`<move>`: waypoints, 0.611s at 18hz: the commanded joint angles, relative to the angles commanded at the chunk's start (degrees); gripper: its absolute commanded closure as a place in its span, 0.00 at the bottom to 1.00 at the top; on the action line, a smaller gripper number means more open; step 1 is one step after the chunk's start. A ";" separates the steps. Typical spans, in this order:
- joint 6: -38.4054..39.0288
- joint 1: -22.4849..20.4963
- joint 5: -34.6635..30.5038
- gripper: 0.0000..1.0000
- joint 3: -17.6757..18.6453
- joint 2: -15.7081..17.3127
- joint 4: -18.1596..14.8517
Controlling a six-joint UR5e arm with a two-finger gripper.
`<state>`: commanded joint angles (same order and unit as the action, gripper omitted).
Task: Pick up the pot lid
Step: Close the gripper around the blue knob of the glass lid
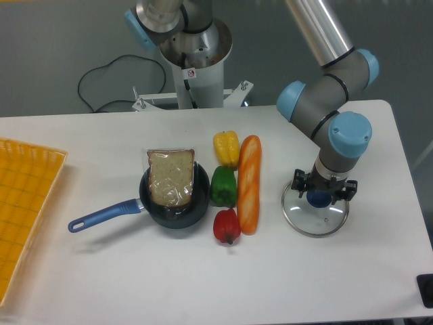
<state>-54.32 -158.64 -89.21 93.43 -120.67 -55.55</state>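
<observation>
Camera view, fixed: pot lid (312,222) being seen lying flat on the counter (155,281), glass side showing, blue knob (319,199) being presented near its middle. Long orange loaf of bread (249,183) being kept near the lid, apart from its rim. Claw (323,189) being held above the lid, fingers standing apart, one to either side of the knob; no grip being shown. Exact height of the tips over the glass not being revealed from this angle.

Step in hand, as judged: knob being lined up for the grasp, lift not yet being made. Knob apparently being straddled well enough; centring best being checked before any closing, so that the lid is not being dragged sideways by one finger. Tips best being set low on the knob, short of being pressed into the glass. Smooth knob likely being lost if only its top is being pinched. Closing best being done evenly, grip being tested by a slight raise, then lid being lifted straight up and level, tilt being watched for.
</observation>
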 joint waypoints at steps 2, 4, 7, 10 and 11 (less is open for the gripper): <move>-0.09 0.09 0.00 0.31 0.00 -0.09 0.00; -0.09 0.09 0.00 0.34 0.00 -0.09 0.09; 0.00 0.09 0.00 0.38 0.00 -0.09 0.00; 0.00 0.09 0.00 0.44 0.00 -0.09 0.09; 0.09 0.17 0.00 0.46 0.00 -0.09 0.09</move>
<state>-54.23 -158.47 -89.21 93.43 -120.76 -55.46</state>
